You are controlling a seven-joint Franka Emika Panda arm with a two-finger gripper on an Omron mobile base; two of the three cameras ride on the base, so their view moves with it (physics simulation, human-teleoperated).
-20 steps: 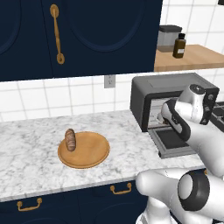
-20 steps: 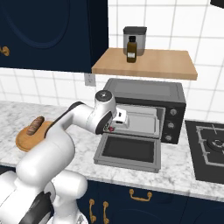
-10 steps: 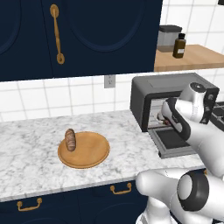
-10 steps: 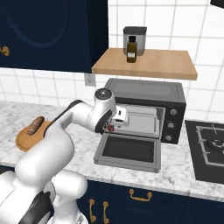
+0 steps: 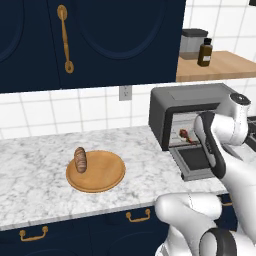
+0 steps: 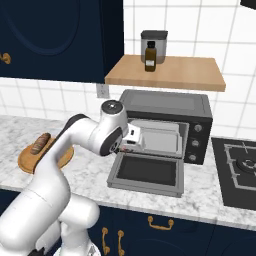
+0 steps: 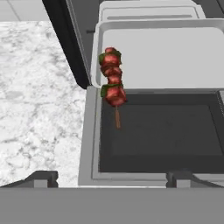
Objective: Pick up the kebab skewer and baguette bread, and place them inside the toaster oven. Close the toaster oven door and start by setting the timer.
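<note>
At the mouth of the toaster oven (image 6: 165, 125) my gripper (image 7: 111, 177) has just let go: a second ago the fingers were pinched together, and now they stand wide apart with nothing between them. The kebab skewer (image 7: 112, 81) lies free at the left front of the oven's pale tray (image 7: 175, 57), its bare stick end poking out over the dropped toaster oven door (image 6: 147, 171). I judge the first item delivered, though that overhang may foul the door when it closes. The baguette bread (image 5: 80, 159) waits on the round wooden plate (image 5: 102, 175), well to the left on the marble counter (image 5: 35, 165). By my count: one skewer, one baguette, one plate, one oven, plus one brown bottle (image 6: 150, 58) and one grey canister (image 6: 154, 39) on the wooden shelf (image 6: 185, 75).
</note>
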